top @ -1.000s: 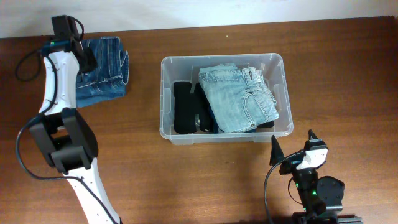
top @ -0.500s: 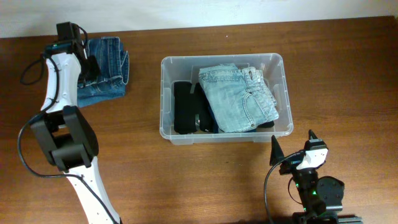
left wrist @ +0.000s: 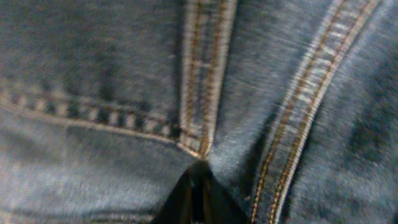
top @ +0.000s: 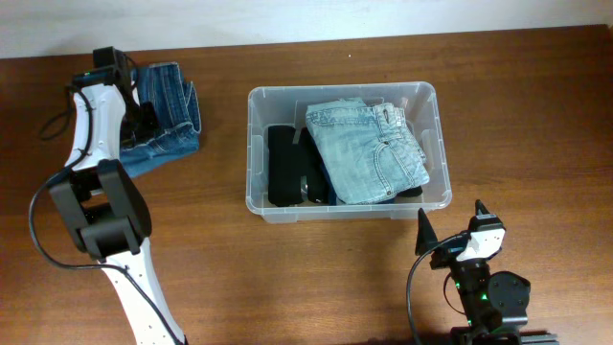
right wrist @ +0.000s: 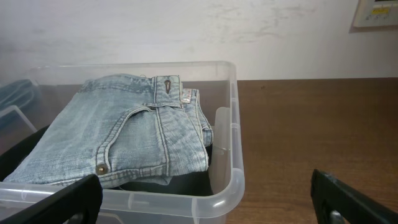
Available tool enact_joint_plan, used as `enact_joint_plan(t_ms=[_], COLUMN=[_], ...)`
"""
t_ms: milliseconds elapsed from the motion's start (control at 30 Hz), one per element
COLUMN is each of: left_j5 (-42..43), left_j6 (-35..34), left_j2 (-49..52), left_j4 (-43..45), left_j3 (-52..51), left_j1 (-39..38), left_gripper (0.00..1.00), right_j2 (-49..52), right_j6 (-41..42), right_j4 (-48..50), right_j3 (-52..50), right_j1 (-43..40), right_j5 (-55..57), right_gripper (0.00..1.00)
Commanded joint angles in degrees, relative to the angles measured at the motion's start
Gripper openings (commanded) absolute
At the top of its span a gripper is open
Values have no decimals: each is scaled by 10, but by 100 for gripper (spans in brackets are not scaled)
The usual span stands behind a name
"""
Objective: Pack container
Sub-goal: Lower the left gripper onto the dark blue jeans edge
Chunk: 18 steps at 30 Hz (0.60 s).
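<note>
Left claw sits at the upper left of the overhead frame, pressed down onto the dark blue jeans lying on the table. From my wrist feed I see almost nothing but denim and orange stitching. The fingertips are drawn together into one dark wedge at the bottom centre, with cloth bunched against them, so I read the claw as clamped on those jeans. The left arm climbs from the bottom edge of the frame, bends at a bulky black elbow, and runs its white forearm up the left side. The wrist is folded over at the top so the claw points back down and to the right.

Right claw is parked low at the lower right, fingers spread wide apart and holding nothing. Its arm is folded compactly over its base.

The container stands in the middle of the frame, well apart from the left claw and near the right one. My right wrist feed looks straight over its near rim. Inside, folded light blue jeans fill the right part, and a black garment lies along the left part.
</note>
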Motion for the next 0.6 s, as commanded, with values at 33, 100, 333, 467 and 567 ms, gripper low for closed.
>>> enact_joint_plan(t_ms=[33, 100, 333, 467, 567], left_j5=[143, 196, 202, 202, 205], left_j6=[3, 3, 3, 4, 3], left_j2=[19, 19, 19, 19, 19], left_j4=[-50, -57, -82, -111, -132], left_j3=[-12, -11, 9, 43, 67], left_j1=[3, 3, 5, 5, 5], left_gripper=[1, 1, 2, 45, 100], right_j2=[-5, -5, -5, -5, -5], right_j6=[-4, -4, -4, -4, -4], right_j4=[1, 1, 1, 1, 1], right_j3=[-4, -4, -4, -4, -4], right_j1=[-5, -5, -5, -5, -5], right_j5=[-7, -7, -7, -7, -7], right_gripper=[99, 98, 98, 98, 98])
